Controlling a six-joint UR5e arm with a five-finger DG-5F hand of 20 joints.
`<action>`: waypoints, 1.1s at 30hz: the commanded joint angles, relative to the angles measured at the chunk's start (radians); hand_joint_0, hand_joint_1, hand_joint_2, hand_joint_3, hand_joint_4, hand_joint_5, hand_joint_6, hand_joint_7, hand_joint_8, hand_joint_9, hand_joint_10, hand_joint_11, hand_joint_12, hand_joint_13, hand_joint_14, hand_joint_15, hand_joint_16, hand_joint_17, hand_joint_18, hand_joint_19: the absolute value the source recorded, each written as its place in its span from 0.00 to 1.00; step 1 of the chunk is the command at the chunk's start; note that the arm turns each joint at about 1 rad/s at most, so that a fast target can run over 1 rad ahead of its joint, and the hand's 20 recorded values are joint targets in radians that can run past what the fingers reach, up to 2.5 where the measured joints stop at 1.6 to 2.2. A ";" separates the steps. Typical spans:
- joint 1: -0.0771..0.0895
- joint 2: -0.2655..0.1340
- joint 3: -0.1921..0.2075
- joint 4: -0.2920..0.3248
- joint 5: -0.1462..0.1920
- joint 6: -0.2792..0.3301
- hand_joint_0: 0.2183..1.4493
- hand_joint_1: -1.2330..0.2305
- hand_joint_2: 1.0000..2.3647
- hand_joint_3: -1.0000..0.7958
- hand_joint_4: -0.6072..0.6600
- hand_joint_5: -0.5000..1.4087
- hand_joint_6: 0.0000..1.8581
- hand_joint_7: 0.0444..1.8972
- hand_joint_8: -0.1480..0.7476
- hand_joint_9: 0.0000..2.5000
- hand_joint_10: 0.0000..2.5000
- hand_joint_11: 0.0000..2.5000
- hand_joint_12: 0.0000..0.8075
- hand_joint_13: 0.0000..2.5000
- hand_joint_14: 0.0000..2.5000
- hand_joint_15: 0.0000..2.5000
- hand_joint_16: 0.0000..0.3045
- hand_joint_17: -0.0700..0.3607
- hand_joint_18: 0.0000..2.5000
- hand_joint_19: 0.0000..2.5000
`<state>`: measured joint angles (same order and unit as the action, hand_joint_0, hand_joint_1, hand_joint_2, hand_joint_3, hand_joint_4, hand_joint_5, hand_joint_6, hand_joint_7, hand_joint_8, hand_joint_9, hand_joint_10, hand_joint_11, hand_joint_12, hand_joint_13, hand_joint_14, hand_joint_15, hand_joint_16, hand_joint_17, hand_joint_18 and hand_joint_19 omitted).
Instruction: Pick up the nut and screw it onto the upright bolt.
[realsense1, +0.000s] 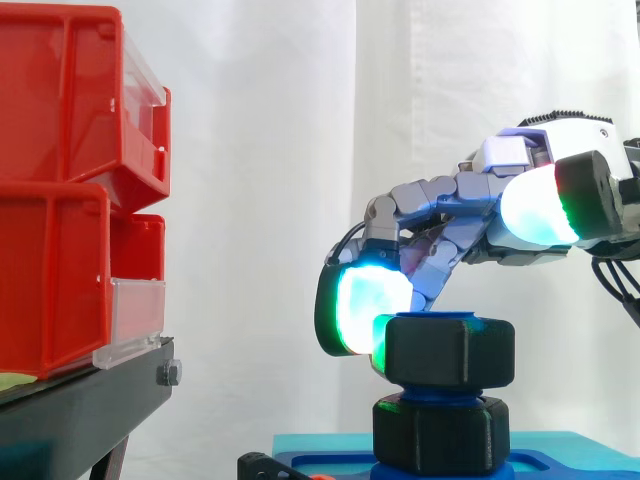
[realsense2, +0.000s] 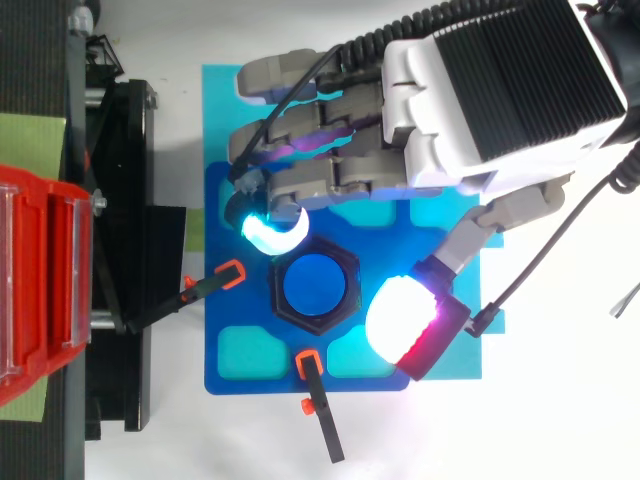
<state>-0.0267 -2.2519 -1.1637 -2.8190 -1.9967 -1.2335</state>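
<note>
Nut-on-bolt assembly, with threading judged to be under way. The black hexagonal nut already sits on the upright blue bolt, and the bolt's end shows just above the nut's upper face in the side view. Picking up and placing therefore appear done. A short band of blue shank is visible between the nut and the lower black hexagonal collar, so further turns probably remain before the nut is fully down.

The hand arches over the assembly from the right and is spread rather than clamped. One curled finger's cyan pad lies against the nut's left flank. The thumb pad stands on the opposite side, but the side view shows it raised well above the nut and apart from it. The nut is thus flanked, not pinched.

The bolt stands on a blue fixture plate, held by two orange-tipped clamps. Red bins rest on a black stand well to the left.

The number of threads engaged is hidden inside the nut. The blue base under the collar is cut off at the side view's lower edge. Firm contact between finger pad and nut cannot be confirmed.
</note>
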 joint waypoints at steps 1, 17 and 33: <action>-0.006 0.000 0.004 -0.002 -0.008 0.000 0.25 0.67 0.00 0.28 0.64 0.25 0.27 0.74 0.49 0.29 0.00 0.00 0.33 0.19 0.00 0.00 0.08 0.28 0.05 0.00; -0.024 0.000 0.081 -0.057 -0.039 0.000 0.26 0.70 0.00 0.28 0.62 0.26 0.27 0.67 0.48 0.37 0.00 0.00 0.30 0.23 0.00 0.00 0.07 0.27 0.09 0.00; -0.012 -0.002 0.085 -0.033 -0.031 -0.011 0.24 0.74 0.00 0.28 0.68 0.20 0.27 0.42 0.45 0.24 0.00 0.00 0.41 0.07 0.00 0.00 0.12 0.36 0.00 0.00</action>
<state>-0.0451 -2.2525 -1.0730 -2.8589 -2.0322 -1.2463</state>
